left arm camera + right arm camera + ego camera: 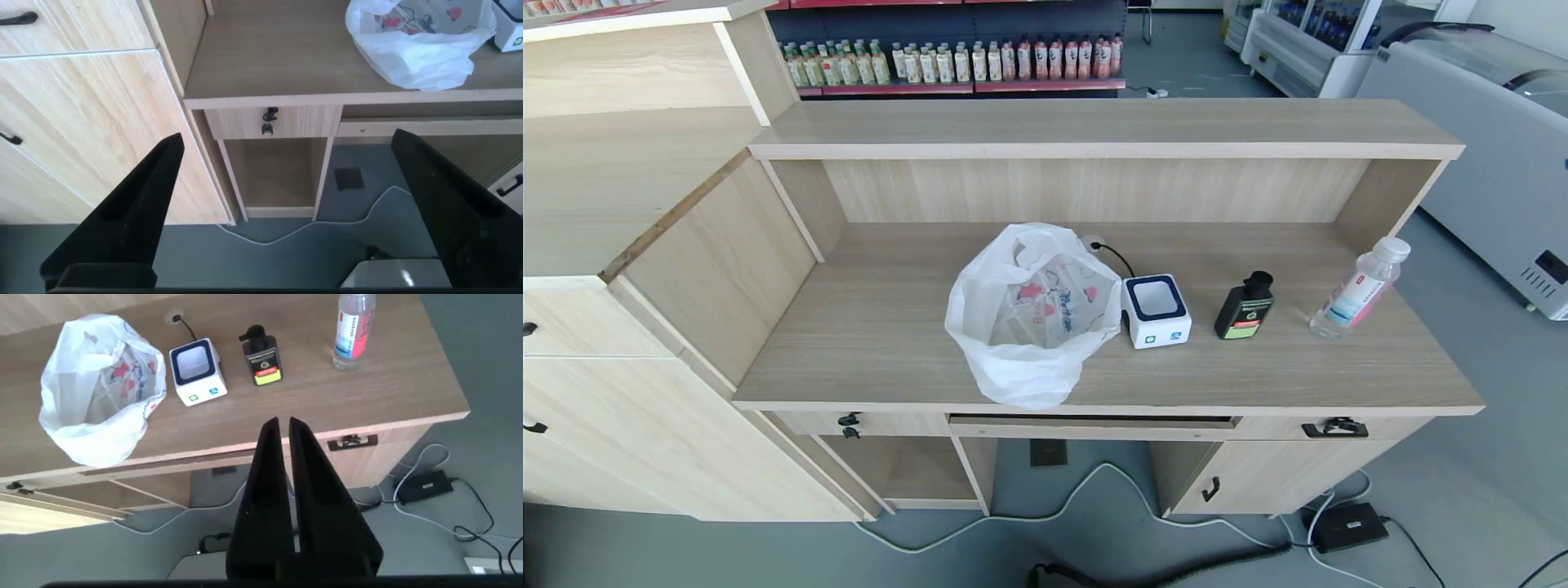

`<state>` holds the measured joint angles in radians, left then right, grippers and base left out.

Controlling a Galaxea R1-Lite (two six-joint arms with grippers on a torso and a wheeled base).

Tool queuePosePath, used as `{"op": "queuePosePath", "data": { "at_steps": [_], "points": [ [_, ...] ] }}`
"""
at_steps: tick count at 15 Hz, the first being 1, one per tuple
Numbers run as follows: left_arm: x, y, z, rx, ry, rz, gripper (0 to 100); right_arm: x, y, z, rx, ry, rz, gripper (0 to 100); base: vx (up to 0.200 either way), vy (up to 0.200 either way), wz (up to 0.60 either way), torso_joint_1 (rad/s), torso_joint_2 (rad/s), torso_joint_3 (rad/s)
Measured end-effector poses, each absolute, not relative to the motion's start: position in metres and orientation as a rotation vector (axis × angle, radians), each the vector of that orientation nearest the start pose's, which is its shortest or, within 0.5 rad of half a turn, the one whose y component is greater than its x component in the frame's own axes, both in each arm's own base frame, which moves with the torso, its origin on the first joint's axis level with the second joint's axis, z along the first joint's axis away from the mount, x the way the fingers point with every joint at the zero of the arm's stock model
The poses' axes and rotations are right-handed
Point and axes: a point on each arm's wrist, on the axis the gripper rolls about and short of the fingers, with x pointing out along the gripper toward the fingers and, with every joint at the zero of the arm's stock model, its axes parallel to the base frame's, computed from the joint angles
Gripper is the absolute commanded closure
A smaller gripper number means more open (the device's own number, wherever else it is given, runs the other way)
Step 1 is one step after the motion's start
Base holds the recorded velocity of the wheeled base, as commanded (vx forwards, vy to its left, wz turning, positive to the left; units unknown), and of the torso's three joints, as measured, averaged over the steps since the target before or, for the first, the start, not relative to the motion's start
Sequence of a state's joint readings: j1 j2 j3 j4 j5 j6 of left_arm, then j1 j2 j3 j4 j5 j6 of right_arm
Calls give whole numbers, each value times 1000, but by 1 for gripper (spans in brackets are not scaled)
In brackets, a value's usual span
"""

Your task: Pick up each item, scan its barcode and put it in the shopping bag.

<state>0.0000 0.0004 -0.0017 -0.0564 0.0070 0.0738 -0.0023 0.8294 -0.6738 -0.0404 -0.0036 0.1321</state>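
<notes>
Both arms hang off the worktop, in front of its front edge. The left gripper is spread wide and holds nothing. The right gripper has its fingers pressed together, also with nothing between them.

The bag slumps at the front edge near the middle, its mouth open upward. Just beside it toward the right edge sits the scanner, its cable running to the back. The black bottle stands near the scanner, and the water bottle stands upright close to the right edge. Neither is scanned or bagged yet.

Likely trouble:
- The tall water bottle could tip off the right edge if it is nudged on approach.
- The closed right gripper would knock a bottle over unless it opens first.
- The limp bag may fold shut or slide off the front edge when an item drops in.
</notes>
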Motion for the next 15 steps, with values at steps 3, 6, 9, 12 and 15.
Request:
{"op": "queuePosePath", "data": {
  "at_steps": [3,6,9,12,15],
  "points": [
    [-23,0,82,74,-57,10,0,135,-3,252,87,195,-25,0,0,0,0,0,0,0],
    [-23,0,82,74,-57,10,0,184,-16,233,-38,297,-90,0,0,0,0,0,0,0],
    [-23,0,82,74,-57,10,0,231,-50,215,-127,389,-219,0,0,0,0,0,0,0],
    [-23,0,82,73,-57,10,0,282,-80,201,-150,396,-283,0,0,0,0,0,0,0],
    [-23,0,82,74,-57,9,0,328,-96,191,-164,397,-295,0,0,0,0,0,0,0]
  ]
}}
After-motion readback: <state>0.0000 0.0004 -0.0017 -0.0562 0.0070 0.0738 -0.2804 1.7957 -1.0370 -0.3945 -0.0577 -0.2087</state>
